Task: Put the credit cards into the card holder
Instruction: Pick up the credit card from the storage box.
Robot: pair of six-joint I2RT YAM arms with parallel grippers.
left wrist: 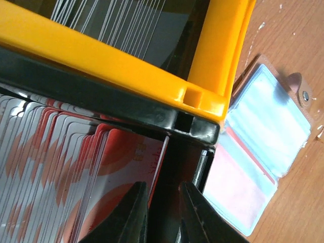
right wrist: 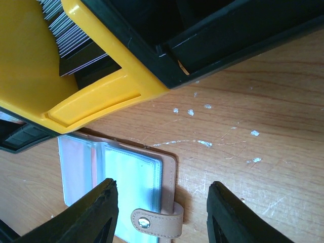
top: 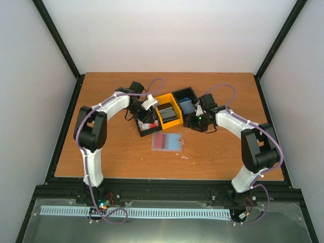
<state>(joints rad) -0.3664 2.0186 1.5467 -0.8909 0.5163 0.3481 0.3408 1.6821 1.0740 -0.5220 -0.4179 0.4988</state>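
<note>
the card holder (top: 167, 142) lay open on the worktop (top: 116, 157), nearest me, long axis left to right. just beyond it, my right gripper (right wrist: 161, 205) hung open, facing its clasp end. farther left, my left gripper (left wrist: 163, 215) was part open at the end red-blotched card (left wrist: 126, 167) in the black bin (left wrist: 195, 129). the holder sat near and right of it.

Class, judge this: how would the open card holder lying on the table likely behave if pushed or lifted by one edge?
The card holder would probably flop: its clear sleeves look thin and soft. Lying flat on the smooth table, it may slide rather than tip. Its strap would likely dangle.
</note>
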